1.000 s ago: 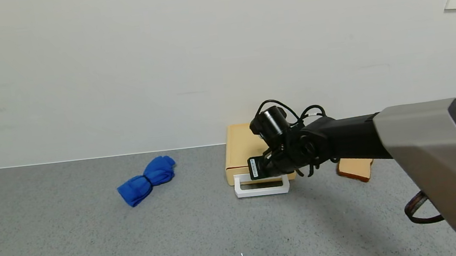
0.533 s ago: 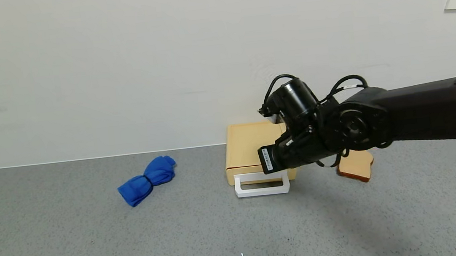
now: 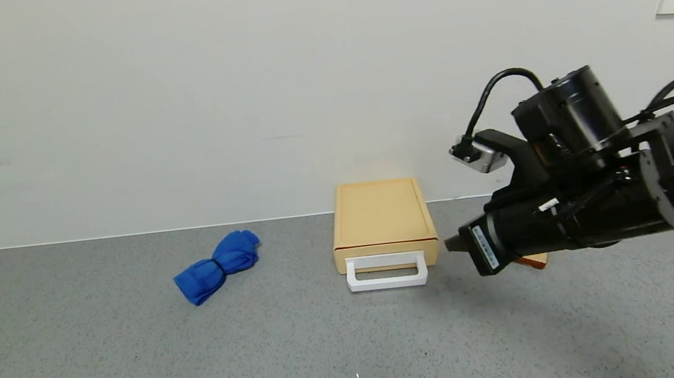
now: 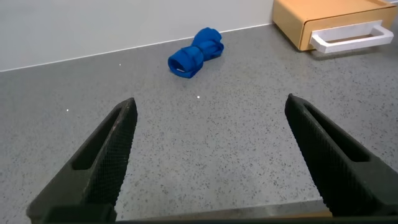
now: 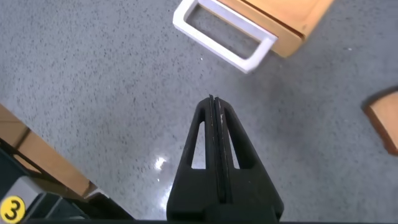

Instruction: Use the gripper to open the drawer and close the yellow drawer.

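The yellow drawer (image 3: 382,222) is a flat tan box against the back wall, its tray pushed in, with a white loop handle (image 3: 386,271) at the front. It also shows in the right wrist view (image 5: 280,22) and the left wrist view (image 4: 329,22). My right gripper (image 3: 452,244) is shut and empty, raised above the table to the right of the drawer, its tip pointing toward the drawer's front right corner; in its wrist view (image 5: 214,102) the fingers are pressed together. My left gripper (image 4: 211,112) is open and empty, raised above the table, far from the drawer.
A blue rolled cloth (image 3: 218,266) lies left of the drawer. A tan toast slice (image 3: 532,260) lies right of the drawer, mostly hidden behind my right gripper. A wall runs behind the grey speckled table (image 3: 267,359).
My right gripper has lifted off the drawer's front and swung up and to the right, away from the handle. The drawer stands shut throughout.
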{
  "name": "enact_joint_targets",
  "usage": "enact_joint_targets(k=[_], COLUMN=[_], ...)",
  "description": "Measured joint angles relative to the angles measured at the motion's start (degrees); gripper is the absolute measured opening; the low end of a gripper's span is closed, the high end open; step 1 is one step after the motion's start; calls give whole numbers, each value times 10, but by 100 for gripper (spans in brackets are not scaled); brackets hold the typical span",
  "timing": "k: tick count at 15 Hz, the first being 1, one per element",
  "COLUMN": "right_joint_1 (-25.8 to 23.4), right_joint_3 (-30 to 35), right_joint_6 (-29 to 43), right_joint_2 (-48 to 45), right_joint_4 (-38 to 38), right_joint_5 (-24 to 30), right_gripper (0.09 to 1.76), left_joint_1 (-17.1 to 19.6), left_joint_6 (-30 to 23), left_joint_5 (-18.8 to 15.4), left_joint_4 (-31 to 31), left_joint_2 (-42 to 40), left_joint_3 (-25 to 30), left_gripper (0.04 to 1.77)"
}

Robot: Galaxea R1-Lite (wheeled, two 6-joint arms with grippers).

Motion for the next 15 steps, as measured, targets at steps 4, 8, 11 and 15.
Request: enact_joint_targets(k=[4, 8, 11, 15], right_joint_1=[-14, -29, -41, -76], right_joint_3=[92, 157, 202, 258], right_joint_6=[-4, -2, -1, -1], right_joint_2=[-74, -119, -157, -216], right_joint_4=[-54, -106, -139, -146], right_joint_5=[21, 25, 25, 25], right_gripper=[74, 112, 131, 147], left_joint_1=[0, 0, 0, 0], left_joint_6=[0, 0, 0, 0], left_joint_5=[0, 0, 0, 0], left_joint_4=[0, 0, 0, 0], left_joint_2=[0, 0, 0, 0], left_joint_3=[0, 0, 0, 0], left_gripper=[172, 172, 172, 172])
